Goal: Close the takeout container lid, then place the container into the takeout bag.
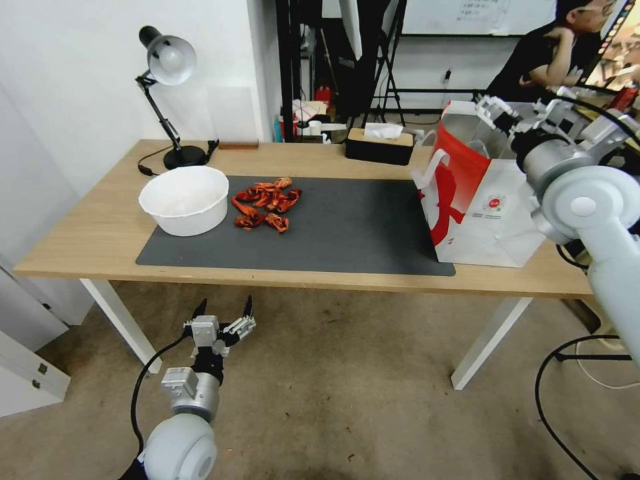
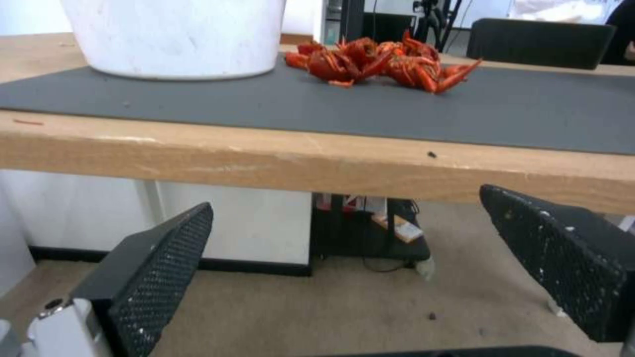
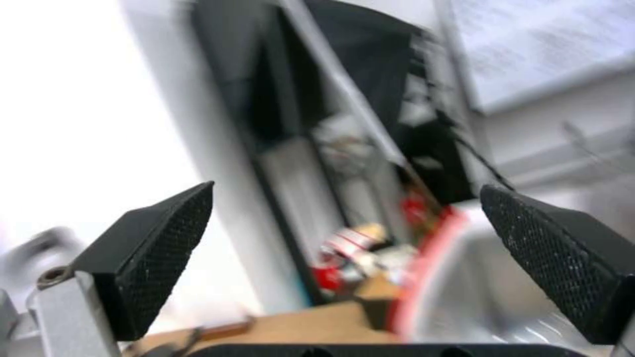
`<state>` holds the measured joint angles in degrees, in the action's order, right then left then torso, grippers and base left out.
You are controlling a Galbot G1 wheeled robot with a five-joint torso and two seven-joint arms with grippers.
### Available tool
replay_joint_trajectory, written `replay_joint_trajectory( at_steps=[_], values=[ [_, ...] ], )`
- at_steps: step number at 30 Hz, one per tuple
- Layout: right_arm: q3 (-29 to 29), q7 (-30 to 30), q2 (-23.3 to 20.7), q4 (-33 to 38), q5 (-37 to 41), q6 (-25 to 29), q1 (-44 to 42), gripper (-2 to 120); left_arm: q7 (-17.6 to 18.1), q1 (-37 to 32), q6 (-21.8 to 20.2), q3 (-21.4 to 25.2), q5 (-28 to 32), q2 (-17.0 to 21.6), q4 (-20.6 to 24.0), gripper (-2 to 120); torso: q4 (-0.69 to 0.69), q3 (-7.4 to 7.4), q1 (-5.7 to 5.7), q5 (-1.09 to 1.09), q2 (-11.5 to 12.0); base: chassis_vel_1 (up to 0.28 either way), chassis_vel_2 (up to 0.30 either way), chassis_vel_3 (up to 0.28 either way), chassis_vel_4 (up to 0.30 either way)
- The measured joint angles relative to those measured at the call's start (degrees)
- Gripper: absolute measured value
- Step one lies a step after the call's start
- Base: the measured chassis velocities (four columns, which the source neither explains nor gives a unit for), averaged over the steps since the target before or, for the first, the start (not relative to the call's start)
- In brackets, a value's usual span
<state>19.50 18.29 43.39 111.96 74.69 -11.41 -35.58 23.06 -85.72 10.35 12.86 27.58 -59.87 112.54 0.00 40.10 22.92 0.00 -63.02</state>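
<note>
The left gripper (image 1: 223, 312) hangs low in front of the desk (image 1: 80, 240), below its front edge and toward the left end, with its 2 black fingers (image 2: 158, 258) spread apart and nothing between them. From the left wrist view, the front edge of the wooden top runs just above those fingers, and the grey mat (image 2: 397, 119) lies on it.

On the desk, the mat (image 1: 347, 230) covers the middle of the top. At the mat's left end stands a round white bowl (image 1: 184, 199), and just beside it, toward the back edge, lies a heap of red crayfish (image 1: 265, 202). A black desk lamp (image 1: 167, 100) stands at the back left corner, and a black tissue box (image 1: 380, 145) sits by the back edge, right of centre.

The takeout bag (image 1: 490, 207) stands upright at the right end of the desk, just off the mat's right edge, its red side panel facing the mat and its mouth open upward. The right gripper (image 1: 497, 110) is held above the bag's open top, and its 2 fingers (image 3: 152, 248) stand wide apart, gripping nothing. Whether the takeout container lies inside the bag cannot be told.
</note>
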Motion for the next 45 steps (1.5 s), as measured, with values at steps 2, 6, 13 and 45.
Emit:
replay_joint_trajectory(
  at_steps=[2,6,13,45],
  values=[
    [0.6,-6.4,-0.9,2.0,-4.8,1.7,-3.3,100,-0.3,0.0,0.1,0.2,0.2,0.2,0.1,100,0.00,0.00,0.00,-0.02,0.0,0.000,0.000,0.000,0.000],
    [2.8,-13.4,-1.8,4.6,-13.6,4.1,-11.0,100,-1.5,-0.1,1.0,0.7,0.3,0.2,-0.4,100,-0.01,0.00,0.00,-0.03,0.0,0.000,0.000,0.000,0.000],
    [4.4,-15.7,-1.3,7.9,-19.7,6.1,-21.0,100,-3.8,-0.2,2.4,1.5,0.8,0.2,-1.6,100,0.00,0.00,0.00,-0.02,0.0,0.000,0.000,0.000,0.000],
    [11.9,-14.7,22.9,4.9,-42.6,28.3,-61.4,100,-8.1,-0.6,7.7,1.2,-0.8,-1.3,-3.6,100,0.00,0.00,-0.01,0.00,0.0,0.000,0.000,0.000,0.000]
  ],
)
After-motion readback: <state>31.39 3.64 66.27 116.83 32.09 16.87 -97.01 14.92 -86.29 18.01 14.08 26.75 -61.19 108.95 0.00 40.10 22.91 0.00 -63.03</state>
